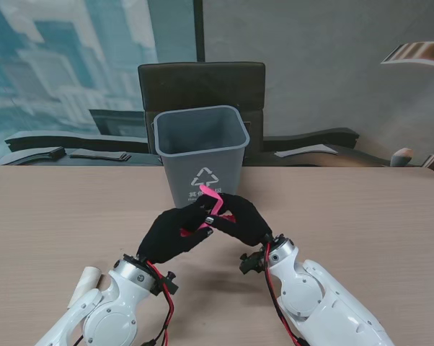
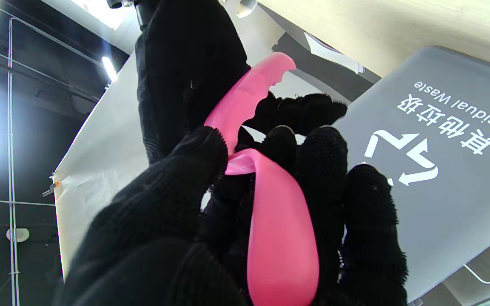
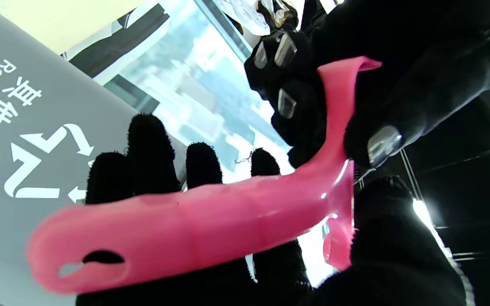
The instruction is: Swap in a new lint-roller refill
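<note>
Gripping the pink lint-roller handle (image 1: 211,209), left hand (image 1: 175,236) and right hand (image 1: 240,220) hide its middle

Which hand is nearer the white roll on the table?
The left hand: the white roll lies beside its forearm, while the right hand is farther right.

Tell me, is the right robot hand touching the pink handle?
Touching. The right wrist view shows the pink handle lying across the right robot hand, its fingers behind it.

The bin (image 1: 201,151) stands far on the worktop (image 1: 361,216); a chair (image 1: 201,83) is behind it; a roll (image 1: 86,282) lies near left.
</note>
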`<action>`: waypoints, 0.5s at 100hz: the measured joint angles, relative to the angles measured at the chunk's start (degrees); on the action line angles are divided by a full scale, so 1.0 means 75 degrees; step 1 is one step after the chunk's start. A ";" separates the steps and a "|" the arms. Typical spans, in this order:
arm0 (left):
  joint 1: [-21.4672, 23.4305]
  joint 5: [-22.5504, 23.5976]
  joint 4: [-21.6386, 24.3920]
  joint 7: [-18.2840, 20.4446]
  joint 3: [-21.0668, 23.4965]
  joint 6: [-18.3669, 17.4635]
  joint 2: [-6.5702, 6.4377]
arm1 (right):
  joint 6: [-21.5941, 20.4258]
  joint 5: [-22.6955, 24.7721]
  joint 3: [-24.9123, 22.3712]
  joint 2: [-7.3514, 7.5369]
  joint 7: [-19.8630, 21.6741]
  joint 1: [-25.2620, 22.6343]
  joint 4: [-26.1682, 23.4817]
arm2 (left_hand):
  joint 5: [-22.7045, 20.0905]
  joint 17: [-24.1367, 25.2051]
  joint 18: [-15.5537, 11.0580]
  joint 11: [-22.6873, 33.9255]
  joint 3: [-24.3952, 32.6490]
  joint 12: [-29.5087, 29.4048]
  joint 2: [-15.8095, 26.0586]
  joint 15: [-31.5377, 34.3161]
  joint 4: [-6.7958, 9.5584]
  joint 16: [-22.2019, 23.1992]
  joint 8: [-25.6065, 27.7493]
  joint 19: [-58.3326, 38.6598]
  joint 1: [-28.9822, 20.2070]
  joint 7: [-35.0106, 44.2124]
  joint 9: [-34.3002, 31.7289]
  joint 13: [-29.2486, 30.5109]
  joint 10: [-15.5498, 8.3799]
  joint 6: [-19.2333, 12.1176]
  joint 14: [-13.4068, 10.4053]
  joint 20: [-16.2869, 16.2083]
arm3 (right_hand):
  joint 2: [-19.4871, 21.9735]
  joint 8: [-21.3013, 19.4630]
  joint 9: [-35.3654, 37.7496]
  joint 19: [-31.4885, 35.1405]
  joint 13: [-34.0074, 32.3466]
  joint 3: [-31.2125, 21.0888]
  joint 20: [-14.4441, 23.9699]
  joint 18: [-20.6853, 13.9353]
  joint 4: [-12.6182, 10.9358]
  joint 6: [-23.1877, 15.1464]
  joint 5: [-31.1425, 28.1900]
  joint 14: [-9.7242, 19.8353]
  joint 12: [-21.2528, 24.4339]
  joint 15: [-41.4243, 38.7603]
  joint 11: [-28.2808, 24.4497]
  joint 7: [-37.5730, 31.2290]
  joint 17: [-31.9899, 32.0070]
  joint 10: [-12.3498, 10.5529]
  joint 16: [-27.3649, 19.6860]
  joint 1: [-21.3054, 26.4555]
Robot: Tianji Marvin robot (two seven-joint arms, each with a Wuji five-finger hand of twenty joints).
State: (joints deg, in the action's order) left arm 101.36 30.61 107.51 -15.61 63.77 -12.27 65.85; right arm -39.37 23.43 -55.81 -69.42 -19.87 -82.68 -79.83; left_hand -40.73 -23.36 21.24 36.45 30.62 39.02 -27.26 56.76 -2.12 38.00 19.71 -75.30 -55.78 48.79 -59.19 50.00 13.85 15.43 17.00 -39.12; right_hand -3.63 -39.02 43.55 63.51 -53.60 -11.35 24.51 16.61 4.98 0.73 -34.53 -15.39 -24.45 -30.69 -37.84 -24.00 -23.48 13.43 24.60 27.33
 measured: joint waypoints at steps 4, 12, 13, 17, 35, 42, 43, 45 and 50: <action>0.0000 0.0013 -0.0001 -0.0041 -0.0002 0.0012 0.0009 | -0.0003 -0.0083 0.0038 -0.0004 0.0007 -0.0011 -0.0013 | 0.0003 0.0005 -0.0001 0.0000 -0.0001 0.0000 0.0000 0.0000 0.0000 0.0000 0.0000 0.0000 -0.0003 0.0000 0.0000 -0.0001 0.0000 0.0000 0.0000 0.0000 | -0.0001 -0.0001 0.0174 0.0140 -0.0210 0.0000 0.0016 0.0029 -0.0040 0.0000 -0.0128 0.0031 -0.0089 -0.0194 -0.0114 -0.0042 -0.0200 0.0001 0.0108 0.0006; 0.0000 0.0043 -0.0002 -0.0127 -0.0002 0.0038 0.0025 | -0.0005 -0.0302 0.0093 -0.0016 0.0036 -0.0031 -0.0038 | 0.0003 0.0013 -0.0011 0.0000 -0.0086 0.0000 0.0000 0.0000 0.0000 0.0000 0.0000 0.0000 -0.0066 0.0000 0.0001 -0.0002 0.0000 0.0000 -0.0002 0.0000 | -0.0001 -0.0005 0.0456 0.0306 -0.0503 0.0000 0.0166 0.0088 -0.0075 0.0100 -0.0262 0.0034 -0.0171 -0.0486 -0.0186 -0.0099 -0.0493 0.0018 0.0242 0.0008; 0.0000 0.0047 -0.0002 -0.0135 -0.0002 0.0041 0.0027 | -0.0004 -0.0315 0.0096 -0.0017 0.0040 -0.0034 -0.0041 | 0.0003 0.0019 -0.0013 0.0000 -0.0086 0.0000 0.0000 0.0000 0.0000 0.0000 0.0000 0.0000 -0.0066 0.0000 0.0001 -0.0004 0.0000 0.0000 -0.0003 0.0000 | -0.0001 -0.0005 0.0470 0.0349 -0.0503 0.0000 0.0181 0.0088 -0.0075 0.0099 -0.0274 0.0043 -0.0180 -0.0546 -0.0183 -0.0099 -0.0505 0.0020 0.0261 0.0023; 0.0000 0.0059 -0.0002 -0.0163 -0.0002 0.0053 0.0033 | 0.0004 -0.0330 0.0100 -0.0023 0.0047 -0.0046 -0.0060 | 0.0003 0.0056 -0.0024 0.0000 -0.0086 0.0000 0.0000 0.0000 0.0000 0.0000 0.0000 0.0000 -0.0067 0.0000 0.0001 -0.0009 0.0000 -0.0010 -0.0003 0.0000 | -0.0001 -0.0009 0.0666 0.0451 -0.0690 0.0000 0.0246 0.0103 -0.0076 0.0156 -0.0356 0.0050 -0.0272 -0.0748 -0.0255 -0.0162 -0.0675 0.0076 0.0348 0.0109; 0.0003 0.0092 -0.0001 -0.0221 0.0003 0.0076 0.0049 | 0.0136 -0.0319 0.0125 -0.0048 -0.0019 -0.0083 -0.0135 | 0.0003 0.0093 -0.0065 0.0018 -0.0162 0.0000 0.0000 0.0000 -0.0001 0.0000 0.0000 0.0000 -0.0074 0.0000 0.0088 -0.0085 -0.0004 -0.0063 -0.0043 0.0000 | 0.0116 -0.0082 0.1914 0.1180 -0.1736 0.0150 0.0610 0.0203 -0.0078 0.0473 -0.1240 0.0197 -0.0697 -0.2073 -0.1013 -0.0597 -0.1666 0.0087 0.0866 0.0839; 0.0003 0.0109 -0.0001 -0.0227 0.0006 0.0082 0.0051 | 0.0196 -0.0317 0.0131 -0.0070 -0.0109 -0.0098 -0.0156 | 0.0003 0.0096 -0.0066 0.0025 -0.0171 0.0000 0.0000 0.0000 -0.0001 0.0000 0.0000 0.0000 -0.0076 0.0000 0.0088 -0.0085 -0.0004 -0.0068 -0.0044 0.0000 | 0.0395 -0.0113 0.2226 0.1514 -0.2057 0.0349 0.0699 0.0213 -0.0186 0.0477 -0.1480 0.0290 -0.0848 -0.2626 -0.1299 -0.0757 -0.2020 0.0089 0.0970 0.1031; 0.0003 0.0112 0.0000 -0.0228 0.0007 0.0083 0.0051 | 0.0206 -0.0315 0.0133 -0.0074 -0.0129 -0.0101 -0.0159 | 0.0006 0.0096 -0.0066 0.0027 -0.0171 0.0000 0.0000 0.0000 -0.0001 0.0000 0.0000 0.0000 -0.0076 0.0000 0.0088 -0.0085 -0.0004 -0.0068 -0.0044 0.0000 | 0.0395 -0.0119 0.2244 0.1569 -0.2140 0.0455 0.0705 0.0216 -0.0186 0.0483 -0.1480 0.0300 -0.0902 -0.2666 -0.1362 -0.0758 -0.2066 0.0089 0.0990 0.1073; 0.0002 0.0116 0.0000 -0.0230 0.0008 0.0085 0.0052 | 0.0224 -0.0309 0.0135 -0.0082 -0.0177 -0.0107 -0.0165 | 0.0012 0.0096 -0.0066 0.0031 -0.0172 0.0000 0.0000 0.0000 -0.0001 0.0000 0.0000 0.0000 -0.0077 0.0000 0.0088 -0.0085 -0.0004 -0.0068 -0.0045 0.0000 | 0.0461 -0.0148 0.2384 0.1676 -0.2241 0.0556 0.0765 0.0224 -0.0187 0.0515 -0.1525 0.0341 -0.0922 -0.2863 -0.1442 -0.0783 -0.2172 0.0089 0.1028 0.1084; 0.0002 0.0121 0.0000 -0.0236 0.0010 0.0093 0.0054 | 0.0277 -0.0287 0.0145 -0.0111 -0.0352 -0.0123 -0.0178 | 0.0092 0.0100 -0.0067 0.0038 -0.0225 0.0000 0.0070 0.0000 -0.0001 0.0000 0.0000 0.0000 -0.0079 0.0000 0.0088 -0.0085 -0.0004 -0.0077 -0.0046 0.0000 | 0.0802 -0.0206 0.2551 0.1931 -0.2431 0.0962 0.0769 0.0247 -0.0192 0.0576 -0.1719 0.0380 -0.1047 -0.3237 -0.1596 -0.0877 -0.2363 0.0100 0.1028 0.1286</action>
State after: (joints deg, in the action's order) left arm 101.38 31.52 107.51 -17.38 63.84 -11.57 66.25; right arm -37.29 21.28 -54.72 -70.26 -22.51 -83.60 -81.17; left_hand -40.04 -22.61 20.74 36.74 28.93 39.02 -26.74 56.76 -2.13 38.01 19.71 -75.30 -56.38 48.79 -58.53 49.37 13.82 14.86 16.65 -39.12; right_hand 2.39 -40.57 62.69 78.00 -71.83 -4.13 30.28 18.46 3.54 5.05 -47.43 -12.53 -32.30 -54.96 -49.81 -30.58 -41.20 14.18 32.31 36.98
